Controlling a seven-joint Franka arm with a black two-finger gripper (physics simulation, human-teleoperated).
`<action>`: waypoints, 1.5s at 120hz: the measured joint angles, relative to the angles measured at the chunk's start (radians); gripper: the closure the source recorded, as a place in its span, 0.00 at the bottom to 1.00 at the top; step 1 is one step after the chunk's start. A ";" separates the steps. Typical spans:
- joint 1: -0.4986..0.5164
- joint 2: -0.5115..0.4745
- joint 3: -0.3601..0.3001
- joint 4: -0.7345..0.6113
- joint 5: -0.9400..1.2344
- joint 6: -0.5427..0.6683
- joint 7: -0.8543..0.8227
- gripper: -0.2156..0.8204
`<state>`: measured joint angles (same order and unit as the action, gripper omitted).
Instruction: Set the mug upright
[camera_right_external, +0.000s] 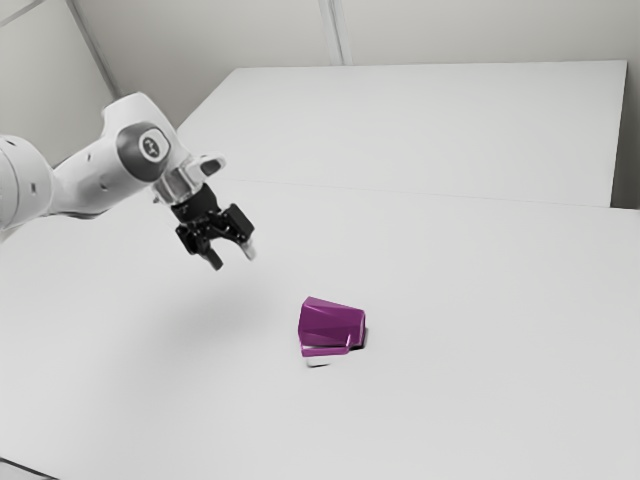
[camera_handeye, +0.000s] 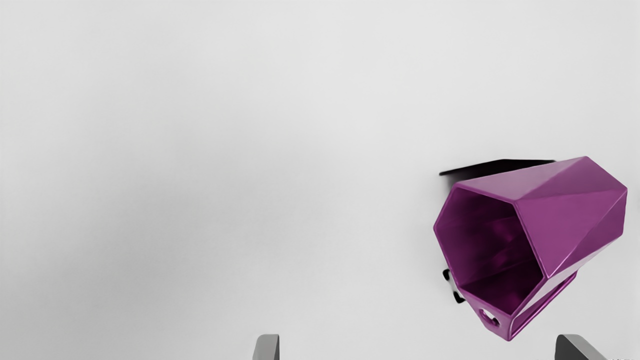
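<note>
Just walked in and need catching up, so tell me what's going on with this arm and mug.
The robot arm's gripper is above the table, open and holding nothing. The purple mug lies on its side on the table, its mouth toward the arm's side. Nothing is handling it, and it is not yet upright.

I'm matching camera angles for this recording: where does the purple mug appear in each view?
Exterior view: the mug lies on its side just below the picture's center.
Wrist view: beyond the open claw, nearer one fingertip than the other.
Shared landmark: the mug's handle.
</note>
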<state>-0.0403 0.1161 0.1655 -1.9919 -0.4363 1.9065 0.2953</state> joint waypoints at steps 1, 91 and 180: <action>0.000 0.001 0.000 -0.002 -0.004 0.000 0.002 0.21; -0.069 0.020 0.006 -0.213 -0.434 0.146 0.163 0.21; -0.148 0.063 0.006 -0.251 -0.731 0.198 0.221 0.21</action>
<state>-0.1881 0.1794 0.1712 -2.2430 -1.1677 2.1044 0.5167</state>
